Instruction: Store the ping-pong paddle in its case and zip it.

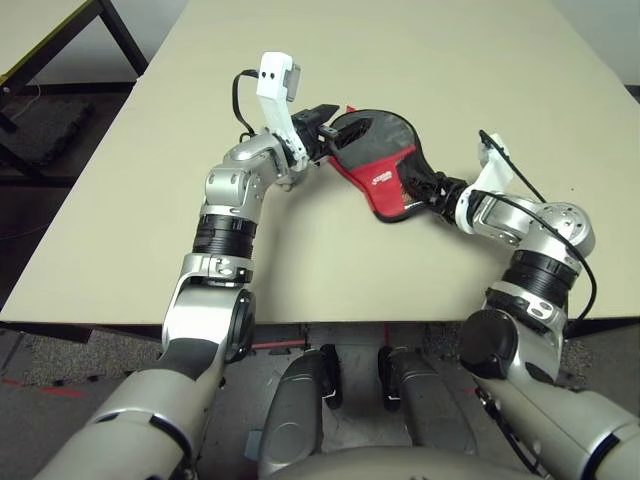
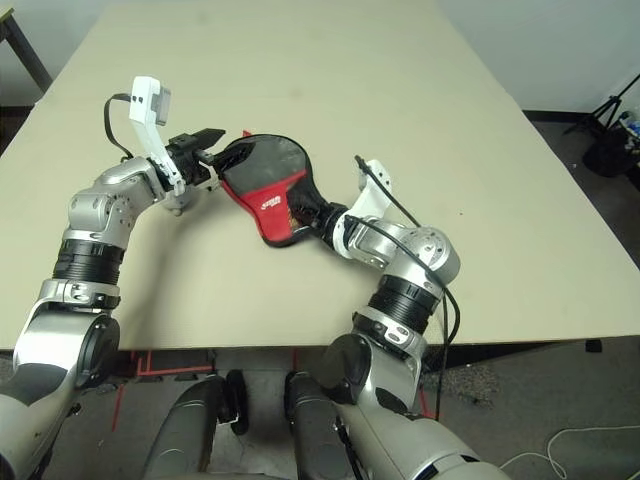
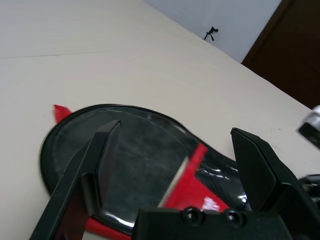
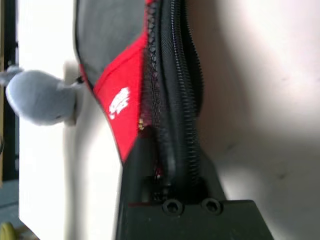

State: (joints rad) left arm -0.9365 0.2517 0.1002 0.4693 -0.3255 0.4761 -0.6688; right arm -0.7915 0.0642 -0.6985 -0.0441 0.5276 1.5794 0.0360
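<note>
Black-and-red case [image 1: 383,165] (small white logo), zipper [image 4: 185,85] unfastened.

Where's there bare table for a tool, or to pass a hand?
Bare: the table beyond the case, toward the far edge; the near strip between the forearms; the right side, outside the right arm. Crowded: the case itself, left gripper open at its round end, right gripper pinching its zippered edge.
</note>
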